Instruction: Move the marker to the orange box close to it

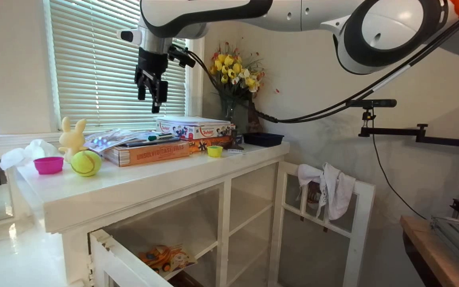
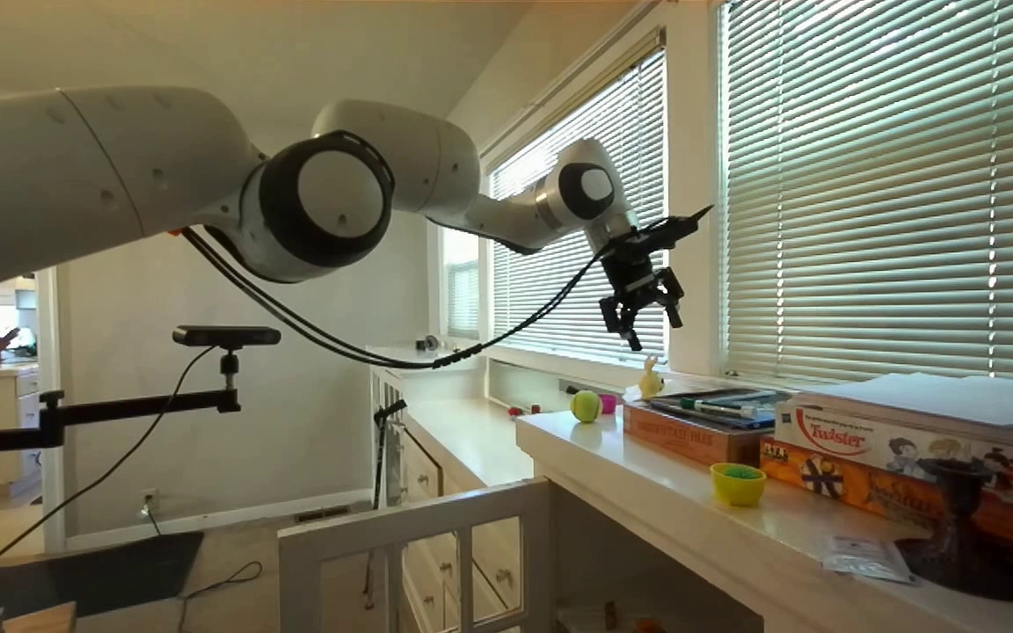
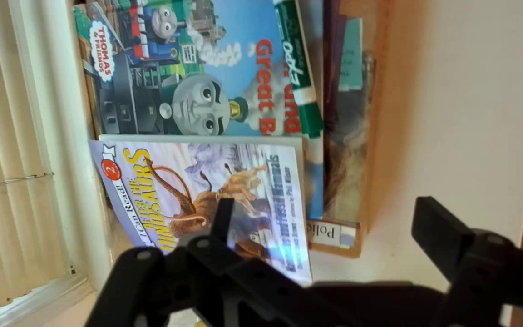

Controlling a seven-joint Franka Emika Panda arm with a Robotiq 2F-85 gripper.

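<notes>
The green and white Expo marker (image 3: 295, 59) lies on a picture book in the wrist view, its green cap towards my jaws. It looks small on the book pile in both exterior views (image 1: 158, 137) (image 2: 717, 407). The orange box, lettered Unsolved Case Files (image 1: 155, 154) (image 2: 682, 432), lies under the books; only its edge (image 3: 341, 252) shows in the wrist view. Another orange box (image 2: 823, 479) lies beside it under a Twister box. My gripper (image 1: 150, 99) (image 2: 654, 331) (image 3: 325, 213) is open and empty, well above the books and apart from the marker.
A tennis ball (image 1: 86, 163), pink bowl (image 1: 48, 165) and pale rabbit (image 1: 72, 137) stand at one end of the white countertop (image 1: 134, 175). The Twister box (image 1: 197, 130), yellow bowl (image 1: 214, 151), black tray (image 1: 263, 138) and flower vase (image 1: 228, 105) stand towards the other. Window blinds are behind.
</notes>
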